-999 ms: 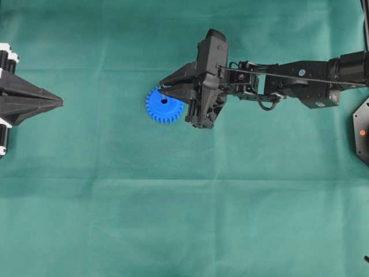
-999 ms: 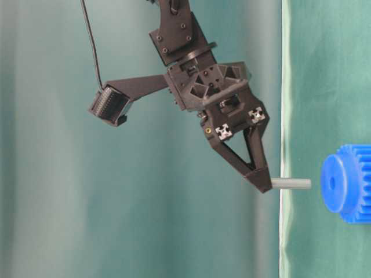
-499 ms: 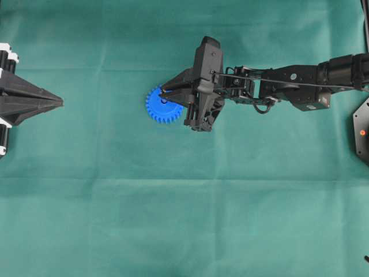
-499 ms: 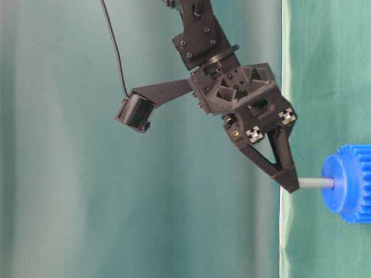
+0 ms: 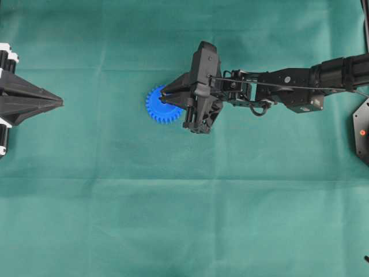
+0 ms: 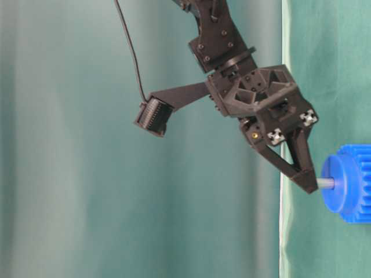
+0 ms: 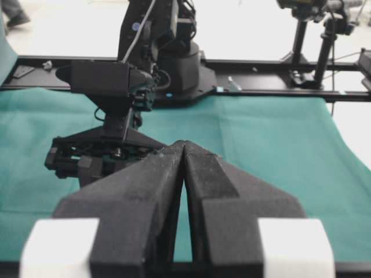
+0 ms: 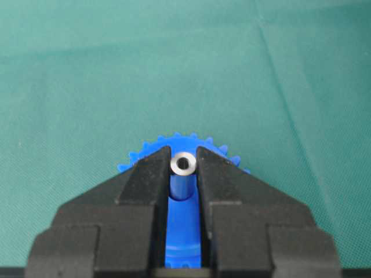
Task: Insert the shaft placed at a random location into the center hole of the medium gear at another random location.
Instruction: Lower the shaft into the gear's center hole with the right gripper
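Shaft (image 6: 327, 183) is in the hole, folks, or at least started: the table-level view shows only a short grey stub between the right gripper (image 6: 308, 184) and the blue hub, so most of its length looks already sunk into the gear (image 6: 348, 183). The gear sits flat on the green cloth (image 5: 173, 202), left of centre and toward the far side, in the overhead view (image 5: 161, 105). The right gripper's fingers are pinching the pin near its top end; the right wrist view shows its silvery end face (image 8: 184, 163) clamped between the two black pads (image 8: 148, 174), with blue teeth fanning out beyond. What's left, by my reckoning, is a last push to seat it, then letting go and backing off. From overhead the pin is hidden under the gripper (image 5: 167, 98); only the side view shows depth. Over at the left edge the left gripper (image 5: 57, 102) sits idle, its fingers (image 7: 208, 174) pressed together on nothing.
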Robot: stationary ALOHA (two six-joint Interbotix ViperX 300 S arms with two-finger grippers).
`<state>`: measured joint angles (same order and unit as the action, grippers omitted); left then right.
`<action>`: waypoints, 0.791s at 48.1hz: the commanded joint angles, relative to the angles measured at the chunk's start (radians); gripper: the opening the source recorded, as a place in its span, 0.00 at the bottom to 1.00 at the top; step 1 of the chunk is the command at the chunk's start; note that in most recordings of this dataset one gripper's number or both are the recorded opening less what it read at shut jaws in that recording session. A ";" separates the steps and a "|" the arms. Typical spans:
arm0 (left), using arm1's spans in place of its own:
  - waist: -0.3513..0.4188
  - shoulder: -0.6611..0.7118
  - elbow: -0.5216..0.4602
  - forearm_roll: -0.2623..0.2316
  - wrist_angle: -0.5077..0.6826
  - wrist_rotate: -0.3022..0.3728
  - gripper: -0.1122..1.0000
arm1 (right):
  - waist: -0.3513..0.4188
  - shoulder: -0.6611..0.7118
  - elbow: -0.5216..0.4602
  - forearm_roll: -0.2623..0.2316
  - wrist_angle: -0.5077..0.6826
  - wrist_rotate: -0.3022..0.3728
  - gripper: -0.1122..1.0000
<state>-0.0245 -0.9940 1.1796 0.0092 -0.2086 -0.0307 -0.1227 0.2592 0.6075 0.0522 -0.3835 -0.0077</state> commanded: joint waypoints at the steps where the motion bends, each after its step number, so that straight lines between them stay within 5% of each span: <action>1: -0.003 0.008 -0.026 0.003 -0.005 -0.002 0.10 | -0.003 -0.011 -0.029 0.003 -0.017 -0.009 0.22; 38: -0.003 0.008 -0.026 0.002 -0.005 -0.002 0.10 | -0.003 0.014 -0.028 0.003 -0.012 -0.003 0.22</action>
<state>-0.0245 -0.9940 1.1781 0.0092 -0.2086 -0.0307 -0.1212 0.2899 0.6029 0.0522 -0.3850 -0.0077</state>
